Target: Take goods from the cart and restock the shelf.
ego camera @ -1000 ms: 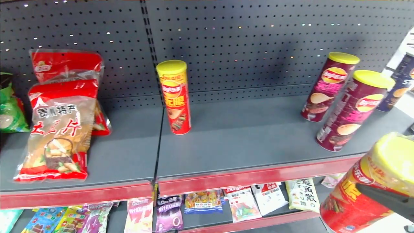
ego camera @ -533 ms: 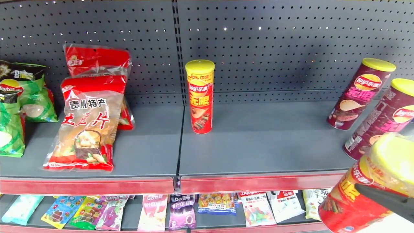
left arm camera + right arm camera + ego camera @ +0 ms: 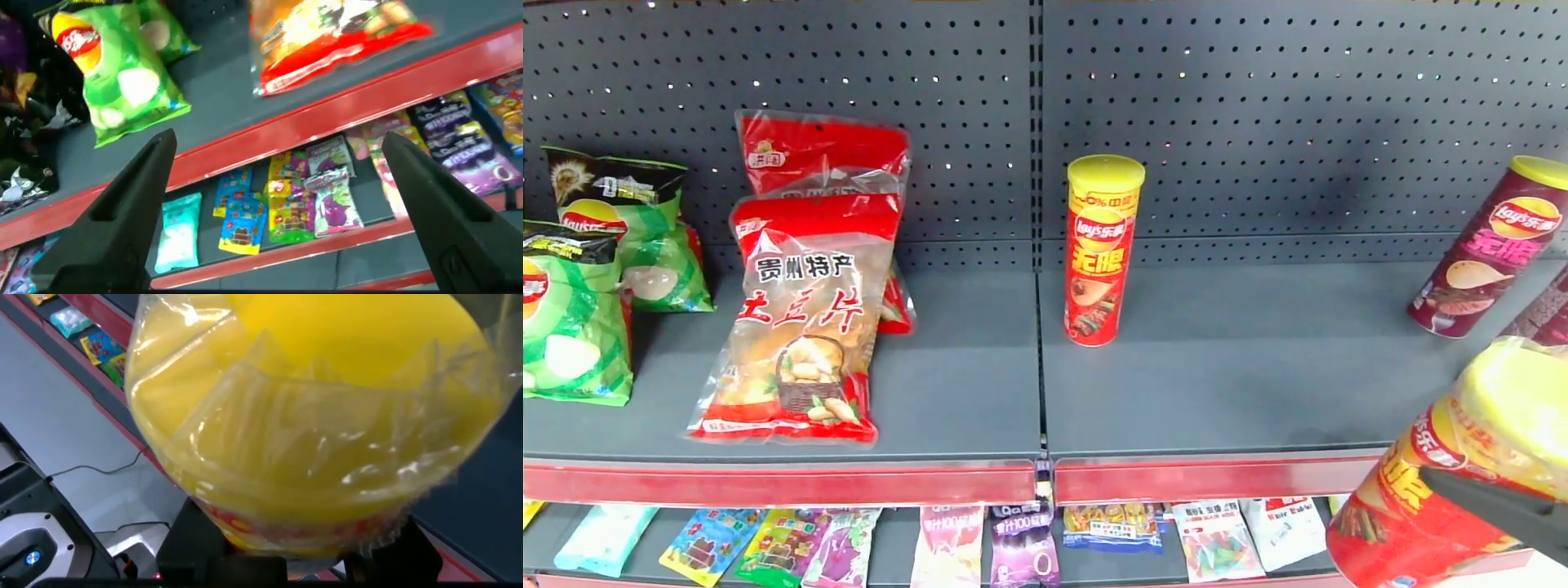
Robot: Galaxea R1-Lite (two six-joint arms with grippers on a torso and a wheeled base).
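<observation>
Landmark: the standing red can point(image 3: 1101, 249), yellow-lidded, stands upright near the back of the grey shelf point(image 3: 1217, 384), just right of the seam between the two shelf boards.
Right hand: your right hand point(image 3: 1494, 506) is clamped on the held red can point(image 3: 1445, 482); one dark finger lies across its side.
Held red can: it has a yellow lid under clear film and is tilted. It sits well to the right of the standing red can and lower, in front of the shelf's red front edge and not on the shelf.
Left hand: your left hand point(image 3: 278, 220) has its fingers spread wide with nothing between them.
Beyond the left hand: small packets point(image 3: 310, 196) lie on the lower shelf, and a green bag point(image 3: 122, 82) lies on the shelf above them.
Purple can: the purple can point(image 3: 1486, 245) stands on the same shelf, well to the right of the standing red can.
Red bags: two red bags point(image 3: 805, 318) stand one behind the other, left of the standing red can, across the seam.
Green bags: the green bags point(image 3: 572, 327) are farther left than the red bags.
Below: a row of small sachets point(image 3: 1021, 543) lies on the shelf under the standing red can.
</observation>
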